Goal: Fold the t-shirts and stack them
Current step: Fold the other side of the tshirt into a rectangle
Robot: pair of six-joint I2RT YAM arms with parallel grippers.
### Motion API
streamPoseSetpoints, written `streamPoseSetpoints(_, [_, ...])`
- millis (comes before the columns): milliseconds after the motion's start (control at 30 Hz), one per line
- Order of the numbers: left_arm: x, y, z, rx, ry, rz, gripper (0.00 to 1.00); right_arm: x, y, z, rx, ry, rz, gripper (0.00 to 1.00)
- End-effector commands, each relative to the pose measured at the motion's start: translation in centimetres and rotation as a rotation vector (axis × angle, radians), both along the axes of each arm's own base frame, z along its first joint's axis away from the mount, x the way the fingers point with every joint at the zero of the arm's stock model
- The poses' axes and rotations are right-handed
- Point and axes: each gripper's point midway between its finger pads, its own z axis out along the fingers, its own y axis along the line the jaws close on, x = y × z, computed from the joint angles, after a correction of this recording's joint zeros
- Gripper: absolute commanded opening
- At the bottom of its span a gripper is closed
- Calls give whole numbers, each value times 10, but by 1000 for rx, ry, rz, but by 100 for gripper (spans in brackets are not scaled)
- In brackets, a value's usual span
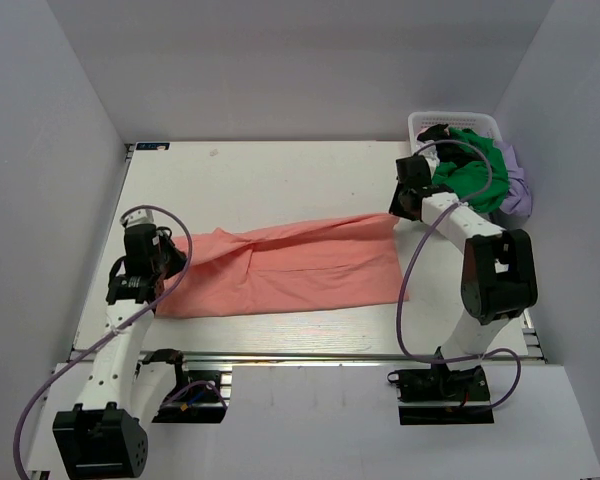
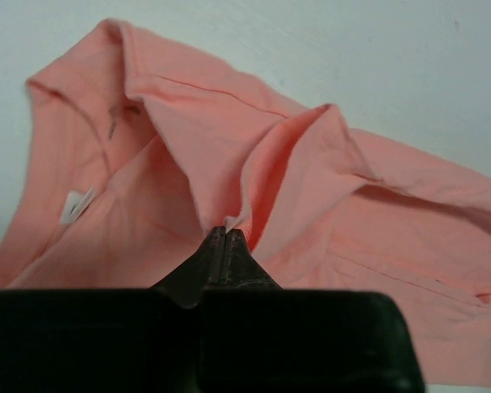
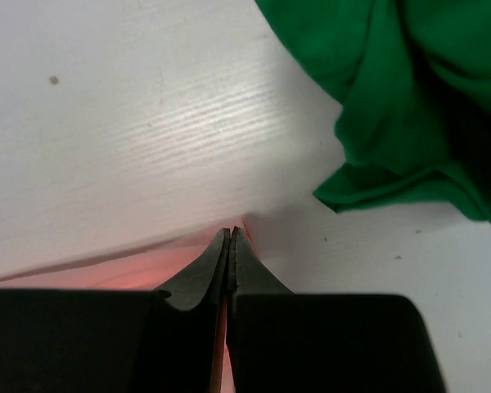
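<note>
— Left end effector [image 2: 227,232] first: its two fingers are pressed together on a pinched ridge of the salmon-pink t-shirt [image 1: 300,265], and cloth rises in folds on both sides of the tips.

— And the right end effector [image 3: 231,234]?

— Clamped as well. A thin orange-pink edge of the same shirt shows between its closed fingers (only a sliver, the rest is hidden by the housing).

— So where does that shirt lie?

— Across the middle of the desk [image 1: 260,175], stretched long from left to right between the two arms. Its near part lies flat. Its far edge runs as a creased line from the left grip to the right grip. In the left wrist view a small white label [image 2: 77,205] shows on the cloth, to the left of the grip.

— Other shirts?

— A green t-shirt [image 1: 468,172] is heaped at the far right corner, spilling out of a white lattice basket [image 1: 458,120], just beside the right end effector. A lilac t-shirt [image 1: 520,192] hangs over the basket's right side, touching the green one. Something dark sits on the green cloth, but I cannot tell whether it is a shirt.

— Is the pink one touching the green?

— No, in the right wrist view bare desk lies between them.
</note>
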Motion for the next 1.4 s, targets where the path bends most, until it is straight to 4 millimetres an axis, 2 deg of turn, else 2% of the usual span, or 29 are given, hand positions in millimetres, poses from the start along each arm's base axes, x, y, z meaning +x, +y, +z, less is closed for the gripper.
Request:
streamPoseSetpoints(0, [-32,17,-11,-4,93,164,0,-14,-11,10,-2,-6,-52,0])
streamPoseSetpoints(33, [-38,17,-13,-3,113,164,0,-21,-13,6,-11,8,-57,0])
streamPoseSetpoints(67, [-42,18,-17,-7,122,180,0,-23,-14,13,-9,-7,-63,0])
streamPoseSetpoints(200, [-58,23,-22,-29,152,252,0,-40,-17,10,-9,16,-66,0])
streamPoseSetpoints(333, [-64,29,-26,-14,177,294,0,-55,-13,15,23,17,-45,0])
streamPoseSetpoints(367, [-64,30,-26,-8,176,300,0,-65,-13,4,26,49,-40,0])
streamPoseSetpoints(433, [-66,30,-32,-5,195,301,0,-70,-12,5,51,44,-44,0])
streamPoseSetpoints(467, [-66,30,-34,-4,207,301,0,-82,-12,-7,52,79,-43,0])
streamPoseSetpoints(567, [-70,30,-44,0,237,301,0,-98,-14,-20,69,107,-54,0])
streamPoseSetpoints(667, [-72,33,-50,-7,264,345,0,-110,-12,-24,87,109,-41,0])
streamPoseSetpoints(700, [-75,33,-51,-6,274,346,7,-122,-11,-37,92,149,-29,13])
streamPoseSetpoints(733, [-75,35,-53,-14,286,363,24,-127,-11,-41,93,159,-22,28])
streamPoseSetpoints(767, [-76,35,-54,-18,303,371,55,-132,-11,-44,101,176,-23,58])
streamPoseSetpoints(800, [-77,34,-52,-17,316,371,99,-138,-14,-50,91,195,-33,78])
streamPoseSetpoints(833, [-78,34,-51,-25,327,382,99,-140,-16,-47,81,194,-35,90])
streamPoseSetpoints(900, [-75,36,-41,-24,317,397,99,-139,-22,-37,49,179,-45,90])
streamPoseSetpoints(1033, [-58,37,-15,-34,242,398,99,-123,-25,5,39,59,-28,90])
streamPoseSetpoints(1067, [-54,36,-13,-27,226,373,99,-122,-24,10,31,52,-15,90])
streamPoseSetpoints(1100, [-41,31,-3,-52,171,340,99,-118,-20,17,41,34,6,90])
streamPoseSetpoints(1200, [-21,15,-1,-82,145,236,99,-107,-4,33,92,-18,83,90])
streamPoseSetpoints(1233, [-8,8,4,-99,103,192,99,-106,0,35,95,-27,106,90])
streamPoseSetpoints(1267, [-1,3,-2,-96,120,140,99,-104,3,37,100,-41,130,90])
streamPoseSetpoints(1300, [3,-14,-6,-138,128,61,99,-100,13,39,125,-66,176,90])
streamPoseSetpoints(1367, [23,-26,-1,-155,72,-30,99,-102,29,37,180,-53,246,90])
